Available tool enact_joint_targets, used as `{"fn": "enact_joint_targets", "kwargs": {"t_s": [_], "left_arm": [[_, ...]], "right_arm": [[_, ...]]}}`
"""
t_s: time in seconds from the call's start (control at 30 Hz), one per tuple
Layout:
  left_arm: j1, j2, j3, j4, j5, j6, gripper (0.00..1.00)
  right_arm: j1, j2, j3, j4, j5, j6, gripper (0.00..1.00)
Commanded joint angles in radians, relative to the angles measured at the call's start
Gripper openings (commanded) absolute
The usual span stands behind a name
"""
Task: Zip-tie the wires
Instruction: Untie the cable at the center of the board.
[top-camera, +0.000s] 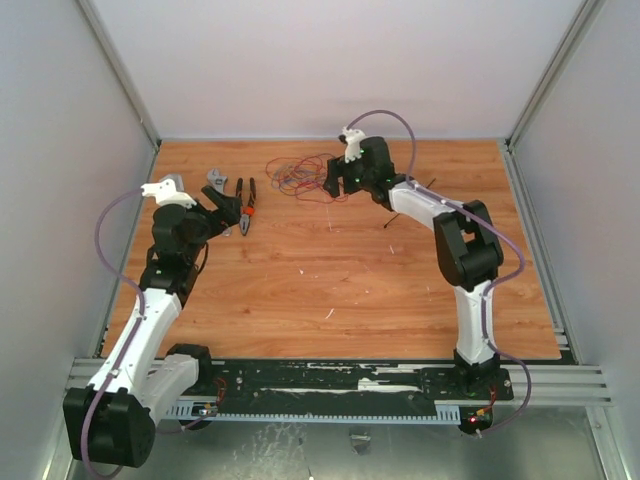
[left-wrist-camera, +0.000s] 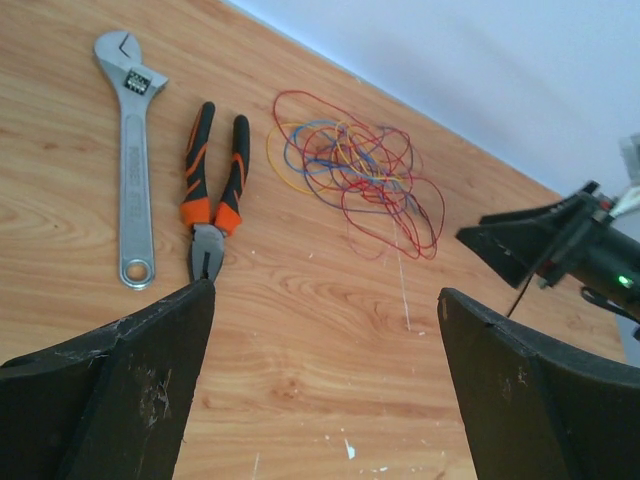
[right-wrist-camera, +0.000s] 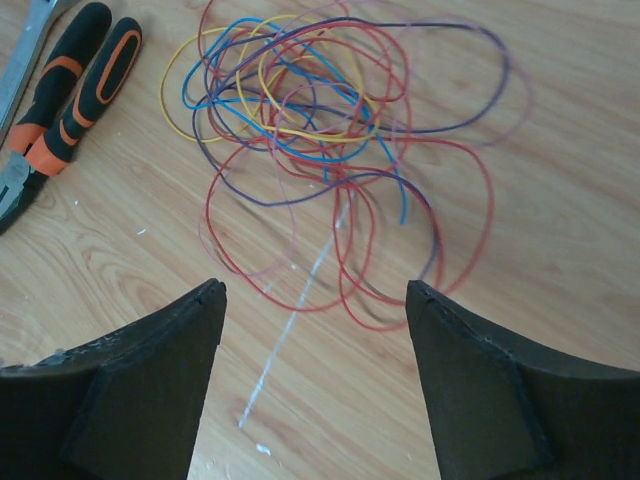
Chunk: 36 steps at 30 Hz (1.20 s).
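The wires lie in a loose tangle at the back of the wooden table, mostly red with blue, yellow and dark purple strands. They show in the left wrist view and the right wrist view. My right gripper is open and empty, just right of the tangle, and its fingertips hover over the tangle's near loops. My left gripper is open and empty, near the pliers' nose. The zip tie is a thin black strip, mostly hidden under the right arm.
Orange-handled black pliers and a silver adjustable wrench lie left of the wires, and both show in the left wrist view, pliers and wrench. White walls enclose the table on three sides. The right gripper also shows in the left wrist view.
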<state>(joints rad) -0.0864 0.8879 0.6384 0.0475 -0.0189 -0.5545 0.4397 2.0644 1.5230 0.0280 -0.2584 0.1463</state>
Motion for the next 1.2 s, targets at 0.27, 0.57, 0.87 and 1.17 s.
{"fn": "enact_joint_targets", "kwargs": {"t_s": [0.27,0.57,0.87,1.17], "left_arm": [[0.007,-0.02,-0.029,-0.013,0.029,0.0,0.98],[0.007,-0.028,-0.045,0.002,0.012,0.007,0.98],[0.007,-0.005,-0.044,0.01,0.014,0.008,0.98],[0.007,0.002,-0.049,0.018,0.014,0.006,0.98]], "right_arm": [[0.048,0.208,0.215,-0.103,-0.055,0.012,0.51],[0.06,0.276,0.28,-0.109,-0.054,0.009,0.3],[0.066,0.307,0.322,-0.113,-0.054,0.012,0.23],[0.07,0.322,0.335,-0.101,-0.056,0.018,0.14]]}}
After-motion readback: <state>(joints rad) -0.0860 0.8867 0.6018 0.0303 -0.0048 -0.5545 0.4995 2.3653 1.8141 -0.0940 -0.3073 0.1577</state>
